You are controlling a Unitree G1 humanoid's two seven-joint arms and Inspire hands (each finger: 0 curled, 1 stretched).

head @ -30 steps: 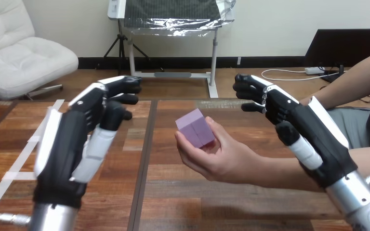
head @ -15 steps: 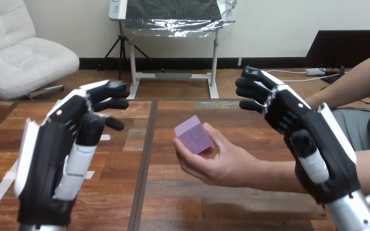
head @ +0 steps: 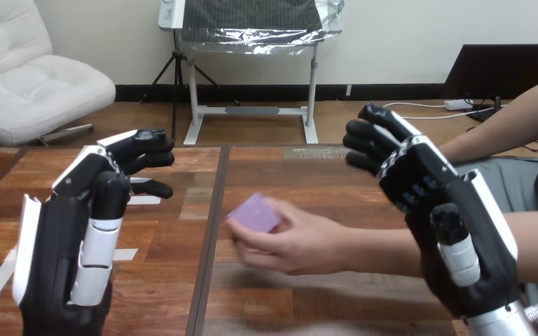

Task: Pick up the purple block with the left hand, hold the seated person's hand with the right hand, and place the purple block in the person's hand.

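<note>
One purple block [head: 253,211], person's hand [head: 301,243]

- The left hand [head: 63,238] is mostly glossy black, chunky, kind of like an armoured glove.
- A white shell [head: 22,252] runs down its outer edge, and there's more white knuckle plating [head: 84,159] up top.
- The left thumb [head: 97,245] has a white tube-like middle section with black at both ends.
- The right hand [head: 455,231] is the same build: a black body with a white back plate [head: 496,220] along one side.
- The right thumb [head: 460,252] matches, with a white segment between black joints.
- The fingers [head: 143,136] on both are black with thin white strips and rounded black tips.
- There's a bit of silver forearm [head: 494,325] below the right hand, with a small metal fitting at its side.
</note>
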